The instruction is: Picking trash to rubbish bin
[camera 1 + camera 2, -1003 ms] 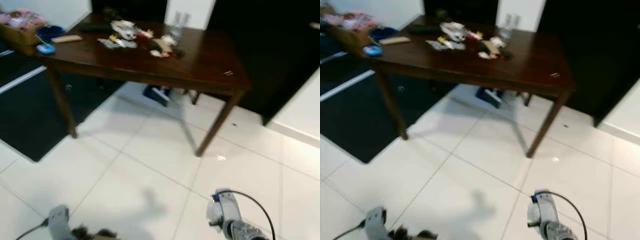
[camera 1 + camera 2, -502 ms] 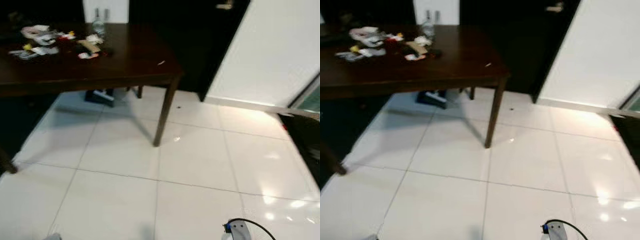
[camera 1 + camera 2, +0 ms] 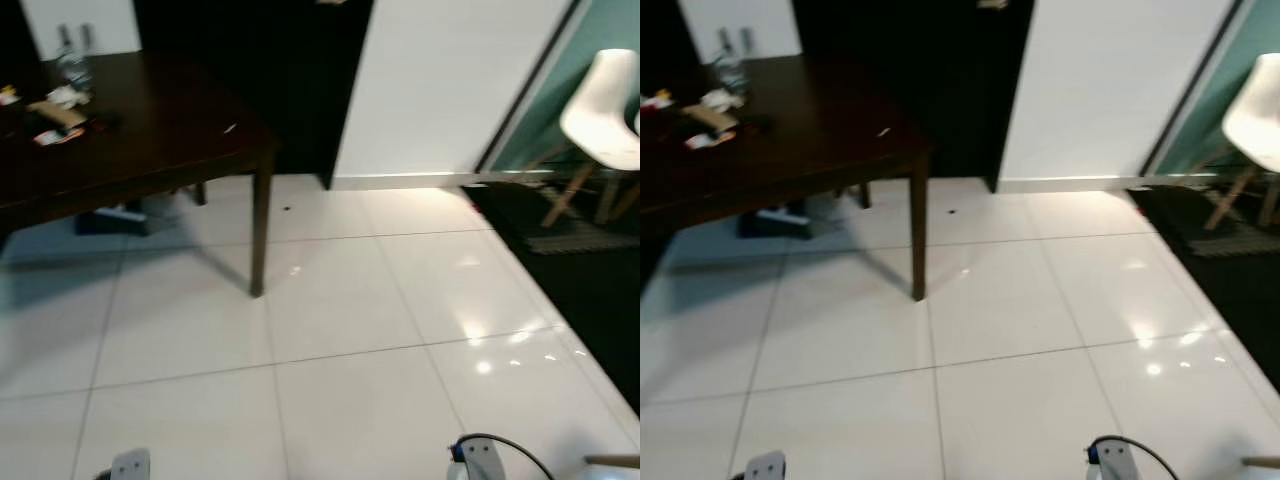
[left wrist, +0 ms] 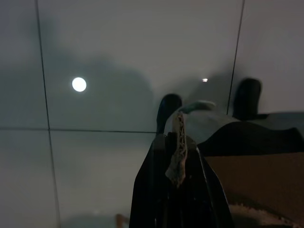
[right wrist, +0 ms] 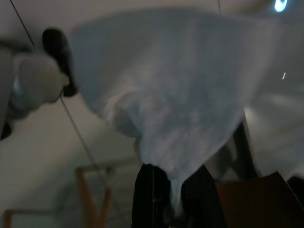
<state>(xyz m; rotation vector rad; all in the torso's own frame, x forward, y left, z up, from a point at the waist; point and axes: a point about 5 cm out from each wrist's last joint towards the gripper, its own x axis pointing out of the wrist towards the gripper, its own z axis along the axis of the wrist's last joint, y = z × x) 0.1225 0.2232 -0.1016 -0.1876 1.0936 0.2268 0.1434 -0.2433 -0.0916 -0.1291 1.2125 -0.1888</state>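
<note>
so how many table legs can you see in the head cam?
2: one front corner leg of the dark brown wooden table standing on the white tile floor, one behind it in shadow. Others may be hidden.

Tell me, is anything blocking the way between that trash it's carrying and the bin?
No bin is in view, so I cannot tell. The left gripper pinches a scrap and the right gripper a tissue. Ahead lies tiled floor, with a table to the left and a chair far right.
</note>
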